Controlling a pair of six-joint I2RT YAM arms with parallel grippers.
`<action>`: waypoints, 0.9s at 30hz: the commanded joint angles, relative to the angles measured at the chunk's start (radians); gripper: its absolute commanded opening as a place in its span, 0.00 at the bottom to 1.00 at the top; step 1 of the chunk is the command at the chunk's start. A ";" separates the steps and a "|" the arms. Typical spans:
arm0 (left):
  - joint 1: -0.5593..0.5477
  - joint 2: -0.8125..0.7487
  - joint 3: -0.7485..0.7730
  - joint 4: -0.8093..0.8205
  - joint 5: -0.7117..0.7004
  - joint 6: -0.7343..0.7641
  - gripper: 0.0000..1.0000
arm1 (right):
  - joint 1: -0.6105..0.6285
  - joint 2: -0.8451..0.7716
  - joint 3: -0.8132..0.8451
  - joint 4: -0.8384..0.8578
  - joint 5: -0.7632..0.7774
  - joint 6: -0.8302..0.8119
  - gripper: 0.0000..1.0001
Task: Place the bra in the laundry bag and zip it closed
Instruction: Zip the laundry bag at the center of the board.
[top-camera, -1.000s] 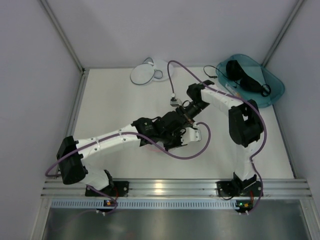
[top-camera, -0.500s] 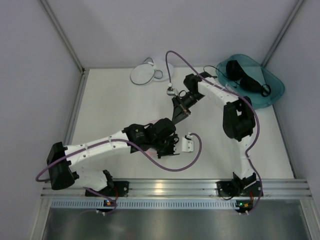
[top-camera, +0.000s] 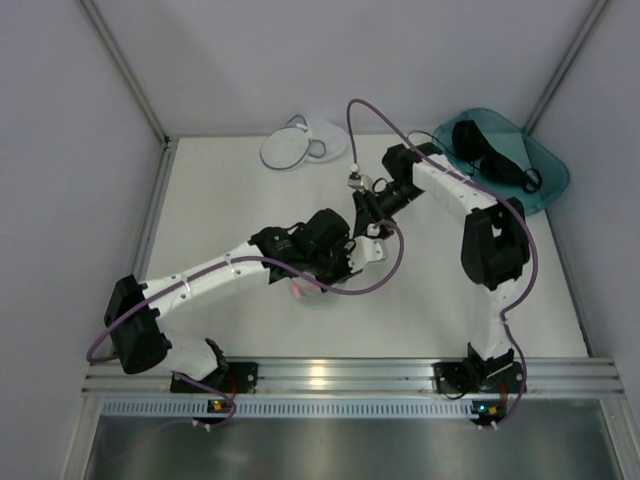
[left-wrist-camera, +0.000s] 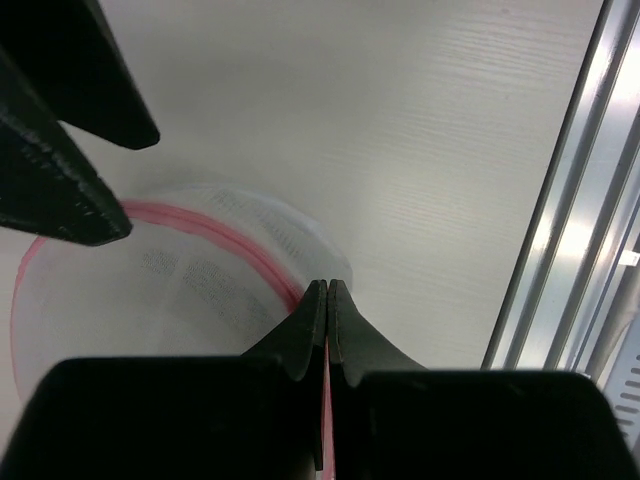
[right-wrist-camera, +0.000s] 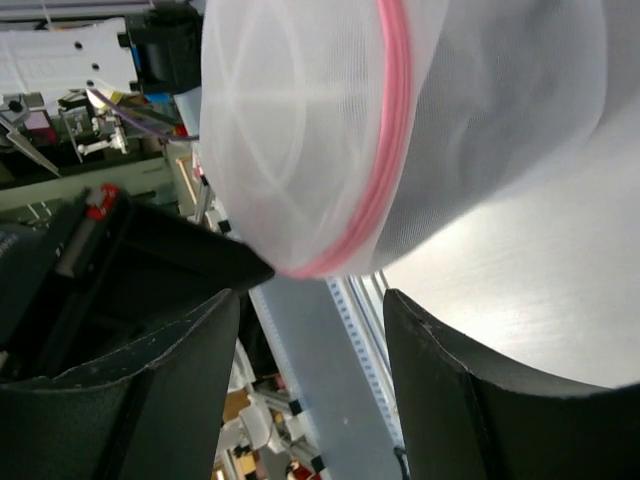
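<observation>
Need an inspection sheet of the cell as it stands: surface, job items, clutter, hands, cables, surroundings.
Surface: white table, no stains seen.
Job's things: bra lies in the teal bin, far right. The laundry bag, pink rim, is mid-table, at the left hand.
Clutter: grey-rimmed white item at the far edge, with neither hand on it.
Hands: left hand shut, pinching the pink rim. Right hand open, fingers apart and facing that bag.
Cables: purple cables loop off both wrists, one draped across the left arm.
Surroundings: white walls and an aluminium rail at the near edge.
</observation>
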 joint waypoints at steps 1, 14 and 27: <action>0.000 0.002 0.045 0.067 0.000 -0.012 0.00 | -0.022 -0.132 -0.089 0.000 0.015 -0.033 0.61; 0.002 0.032 0.082 0.087 0.023 0.028 0.00 | 0.042 -0.023 -0.104 0.075 -0.081 0.014 0.56; -0.009 -0.113 -0.034 -0.003 0.152 0.053 0.00 | 0.021 0.046 0.052 0.086 -0.061 0.039 0.00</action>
